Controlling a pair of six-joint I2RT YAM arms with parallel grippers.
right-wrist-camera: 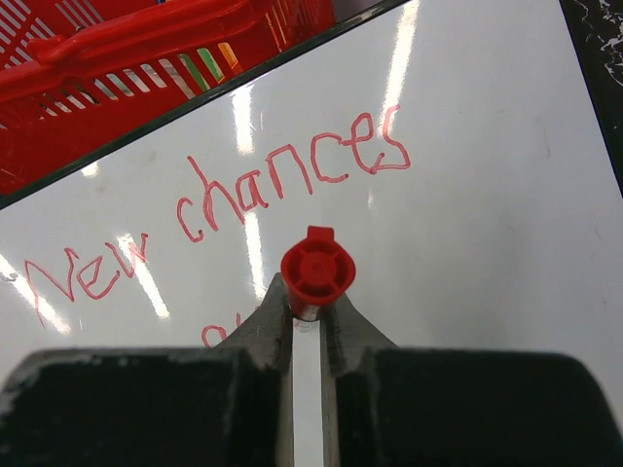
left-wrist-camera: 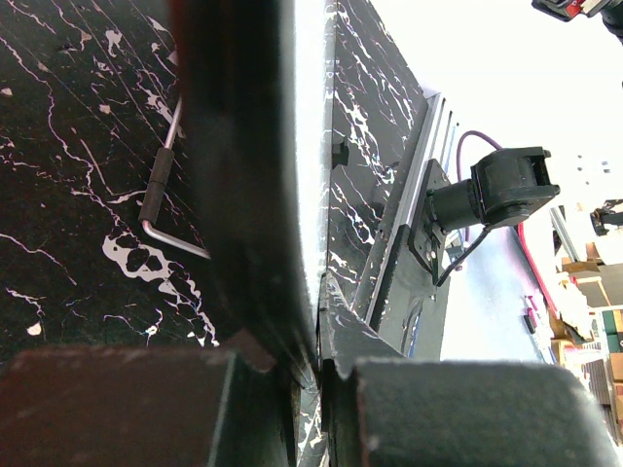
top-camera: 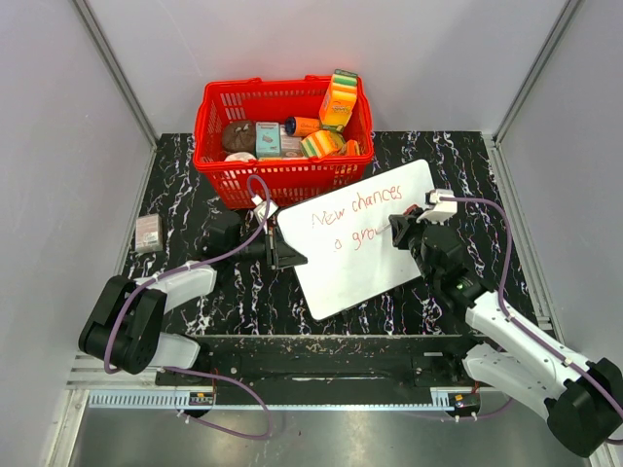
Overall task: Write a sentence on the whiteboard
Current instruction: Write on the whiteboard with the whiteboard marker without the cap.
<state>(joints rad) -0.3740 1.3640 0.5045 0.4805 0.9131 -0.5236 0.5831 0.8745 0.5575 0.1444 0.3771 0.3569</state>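
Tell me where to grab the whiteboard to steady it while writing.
The thin left edge of the whiteboard, coming from the left: it is too wide to span, bare there, and the marker works its right half. The left end effector is clamped there.

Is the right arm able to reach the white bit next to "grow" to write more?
Probably yes. The right pincer grips the red marker just over the whiteboard, close below the sentence, and nothing seems to block it.

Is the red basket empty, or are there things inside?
Not empty. The red basket holds several packages; a yellow-green pack sticks up above its rim.
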